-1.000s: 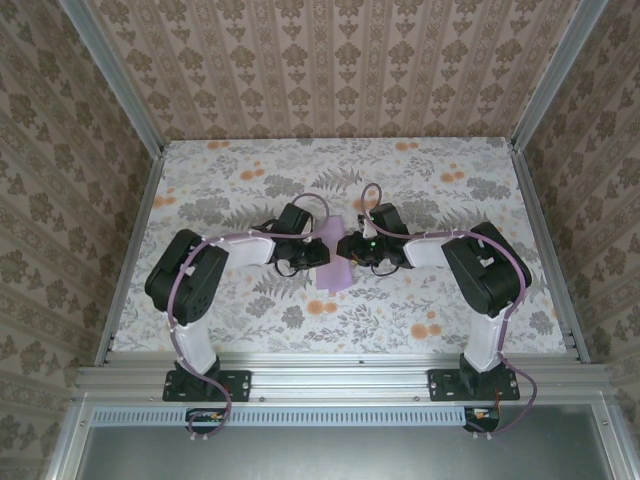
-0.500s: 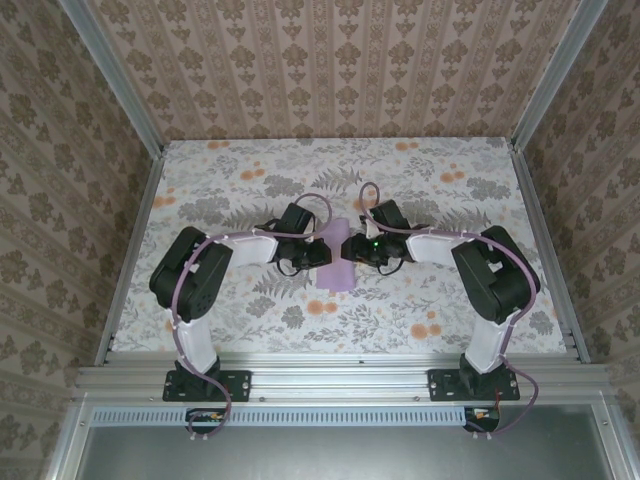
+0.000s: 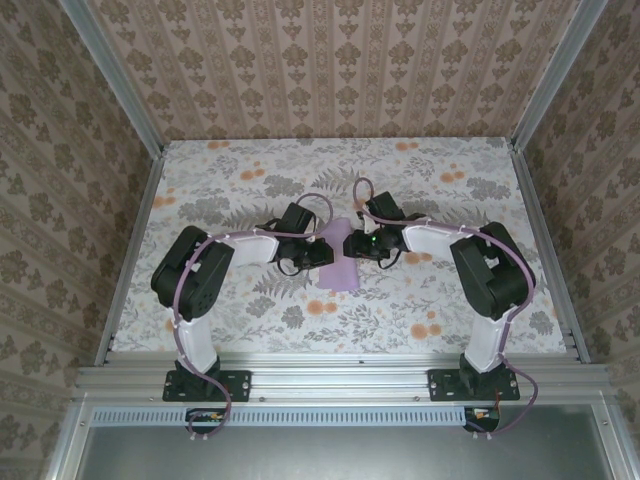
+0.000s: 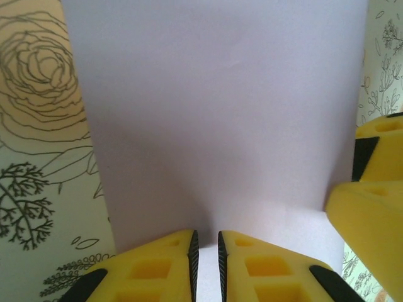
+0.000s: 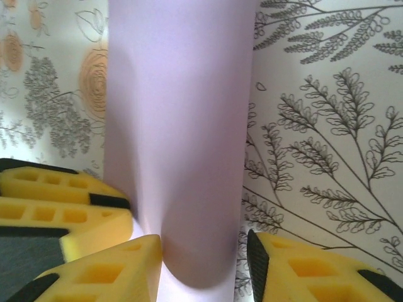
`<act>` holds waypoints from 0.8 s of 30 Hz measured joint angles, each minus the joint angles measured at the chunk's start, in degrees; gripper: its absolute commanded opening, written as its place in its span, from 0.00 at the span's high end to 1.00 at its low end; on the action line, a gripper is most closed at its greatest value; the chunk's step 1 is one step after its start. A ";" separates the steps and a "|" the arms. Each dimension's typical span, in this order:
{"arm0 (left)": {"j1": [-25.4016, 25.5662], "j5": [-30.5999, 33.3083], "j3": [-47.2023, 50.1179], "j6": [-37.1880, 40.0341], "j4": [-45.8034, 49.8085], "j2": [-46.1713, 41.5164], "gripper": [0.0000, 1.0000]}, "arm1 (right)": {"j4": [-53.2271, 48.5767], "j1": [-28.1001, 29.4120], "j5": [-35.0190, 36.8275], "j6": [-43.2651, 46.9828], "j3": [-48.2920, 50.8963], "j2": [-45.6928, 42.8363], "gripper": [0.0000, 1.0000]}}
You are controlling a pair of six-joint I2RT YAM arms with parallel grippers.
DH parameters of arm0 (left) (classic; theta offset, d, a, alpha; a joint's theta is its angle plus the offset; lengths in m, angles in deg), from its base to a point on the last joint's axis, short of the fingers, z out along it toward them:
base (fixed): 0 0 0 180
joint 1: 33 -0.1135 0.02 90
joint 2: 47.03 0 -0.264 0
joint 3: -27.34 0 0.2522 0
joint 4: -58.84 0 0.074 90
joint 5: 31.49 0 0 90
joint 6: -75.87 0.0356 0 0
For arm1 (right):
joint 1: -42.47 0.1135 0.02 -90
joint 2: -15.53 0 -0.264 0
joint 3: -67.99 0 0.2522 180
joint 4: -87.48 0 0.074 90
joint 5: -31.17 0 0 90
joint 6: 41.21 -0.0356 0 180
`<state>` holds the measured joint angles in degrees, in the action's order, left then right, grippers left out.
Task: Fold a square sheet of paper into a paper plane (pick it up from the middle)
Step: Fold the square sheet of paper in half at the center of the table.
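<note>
The square sheet of paper (image 3: 338,272) lies in the middle of the counter (image 3: 450,310), between the two arms, with its near edge free. The left gripper (image 4: 206,242) is slightly open, pinching nothing. The right gripper (image 5: 204,251) stands spread, its fingers either side of the bowed paper. Open floral counter lies all around.

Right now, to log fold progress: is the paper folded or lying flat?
Curled, not creased: the paper bulges softly inside the open right gripper; the left gripper is slightly open at the paper, pinching nothing.
</note>
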<state>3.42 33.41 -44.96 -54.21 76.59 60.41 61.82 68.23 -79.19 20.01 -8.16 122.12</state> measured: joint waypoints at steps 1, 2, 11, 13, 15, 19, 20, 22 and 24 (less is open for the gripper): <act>0.00 -0.20 0.00 0.00 -0.13 0.00 0.81 | -0.39 0.00 0.24 0.22 -0.15 0.33 0.58; 0.00 -0.35 -0.02 0.00 -0.20 0.00 0.81 | -0.66 0.00 0.33 0.42 -0.28 0.61 0.60; -0.02 -1.49 -1.44 0.00 -0.15 0.00 0.79 | -2.97 -0.02 0.98 1.88 -0.68 0.98 0.67; -0.02 -1.64 -2.05 0.02 0.31 -0.02 0.78 | -3.39 -0.07 0.96 2.01 -0.68 0.98 0.67; -0.02 -1.70 -2.67 0.24 0.79 -0.02 0.78 | -3.61 -0.22 0.92 2.05 -0.68 0.98 0.68; -0.09 -1.70 -3.85 1.22 2.23 -0.26 0.77 | -3.58 -0.90 0.61 2.01 -0.68 0.98 0.68; -0.13 -1.70 -3.91 1.36 2.45 -0.39 0.77 | -3.58 -1.14 0.37 1.99 -0.68 0.98 0.69; -0.22 -1.68 -4.02 1.84 3.48 -0.83 0.77 | -3.54 -1.68 -0.63 1.77 -0.68 1.05 0.69; -0.52 -1.70 -4.02 2.38 4.13 -1.22 0.77 | -3.52 -2.16 -1.55 1.53 -0.68 1.09 0.69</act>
<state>2.90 31.70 -48.99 -51.83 80.72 59.18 58.30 66.06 -80.74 21.54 -8.84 123.21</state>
